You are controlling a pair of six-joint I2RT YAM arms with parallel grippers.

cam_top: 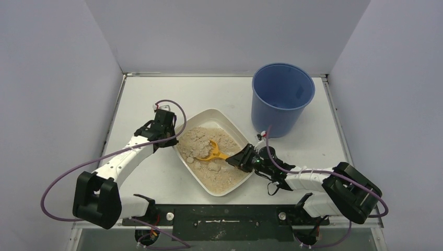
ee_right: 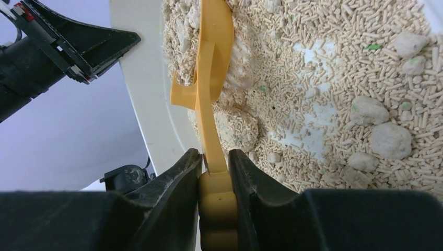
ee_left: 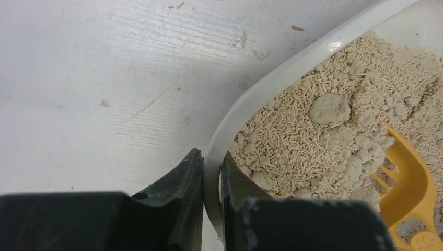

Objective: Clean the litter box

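Plain pale walls enclose a white counter (cam_top: 156,94). At its middle lies one litter box (cam_top: 214,114), a shallow off-white tray with rounded corners, filled with beige pellet litter and several pale clumps. It sits askew, its long axis running from far left to near right. One tall blue bucket (cam_top: 282,99) stands upright just beyond its right side. The left claw (ee_left: 211,162) is pinched nearly closed over the tray's left rim, one finger outside and one inside. The right claw (ee_right: 214,162) is clamped on the handle of the single orange scoop (cam_top: 213,153), whose head rests in the litter.
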